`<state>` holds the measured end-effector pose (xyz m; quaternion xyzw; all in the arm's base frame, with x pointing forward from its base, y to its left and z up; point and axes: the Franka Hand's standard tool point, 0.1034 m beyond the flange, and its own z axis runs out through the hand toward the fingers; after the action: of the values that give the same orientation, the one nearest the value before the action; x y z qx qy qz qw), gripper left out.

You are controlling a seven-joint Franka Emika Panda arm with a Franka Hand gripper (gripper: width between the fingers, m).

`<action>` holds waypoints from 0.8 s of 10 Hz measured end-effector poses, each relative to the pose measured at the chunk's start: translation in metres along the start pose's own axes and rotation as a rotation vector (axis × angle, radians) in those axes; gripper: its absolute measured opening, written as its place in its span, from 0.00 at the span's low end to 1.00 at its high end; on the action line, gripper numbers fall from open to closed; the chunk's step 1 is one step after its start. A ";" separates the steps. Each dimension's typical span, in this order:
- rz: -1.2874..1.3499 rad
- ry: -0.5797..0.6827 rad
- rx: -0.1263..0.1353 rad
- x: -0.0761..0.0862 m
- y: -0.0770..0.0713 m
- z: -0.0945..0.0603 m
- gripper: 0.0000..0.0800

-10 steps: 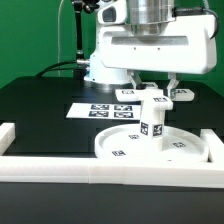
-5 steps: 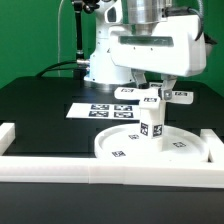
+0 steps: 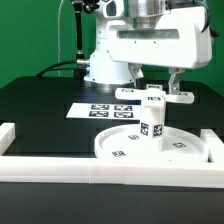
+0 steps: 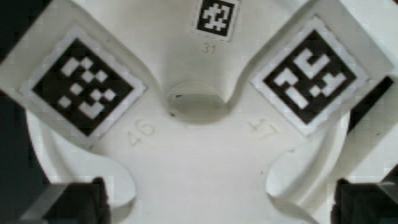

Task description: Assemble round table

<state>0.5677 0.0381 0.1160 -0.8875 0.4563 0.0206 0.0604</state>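
Note:
The large round disc [image 3: 182, 147] lies flat against the front rail. The short cylinder leg [image 3: 153, 126] stands upright on its middle. On top of the leg sits the cross-shaped foot piece [image 3: 150, 96], its tagged arms spread level. My gripper [image 3: 155, 82] hangs just above it, closed, one finger on each side of the foot piece and holding it. In the wrist view the foot piece [image 4: 196, 130] fills the picture, with its centre hole and tagged arms showing. The gripper [image 4: 217, 200] has its dark fingertips [image 4: 71, 200] standing wide apart at either side.
The marker board [image 3: 92, 108] lies on the black table behind the disc. A white border rail [image 3: 80, 168] runs along the front, with a corner block [image 3: 8, 133] at the exterior view's left. The robot's base [image 3: 100, 65] stands at the back.
The gripper still holds the foot piece, which stays on top of the leg. The fingers now stand a little higher.

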 end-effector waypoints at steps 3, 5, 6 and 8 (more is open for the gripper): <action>-0.016 -0.020 -0.007 -0.004 -0.005 -0.015 0.81; -0.076 -0.020 -0.010 -0.004 -0.004 -0.013 0.81; -0.207 -0.017 -0.014 -0.004 -0.004 -0.012 0.81; -0.475 -0.015 -0.018 -0.007 -0.006 -0.011 0.81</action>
<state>0.5683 0.0456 0.1282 -0.9703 0.2339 0.0164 0.0591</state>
